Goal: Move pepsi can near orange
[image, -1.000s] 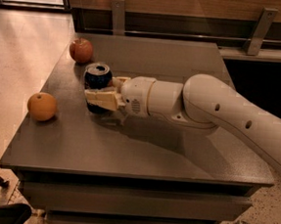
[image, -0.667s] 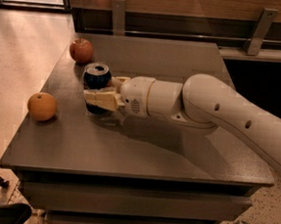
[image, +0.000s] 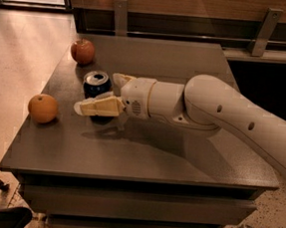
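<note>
The pepsi can (image: pixel 96 83), dark blue with a silver top, stands upright on the grey table (image: pixel 144 156), left of middle. My gripper (image: pixel 98 92) reaches in from the right and is open around the can, with one cream finger (image: pixel 97 106) on its near side and the other (image: pixel 121 78) on its far side. The orange (image: pixel 42 108) lies near the table's left edge, a short way left and forward of the can, apart from it.
A red apple (image: pixel 82 51) lies at the table's back left, behind the can. My thick white arm (image: pixel 218 112) spans the right half of the table. A dark wall with metal brackets (image: pixel 264 30) runs behind the table. Tiled floor lies to the left.
The gripper has opened around the can. The orange and apple have not moved.
</note>
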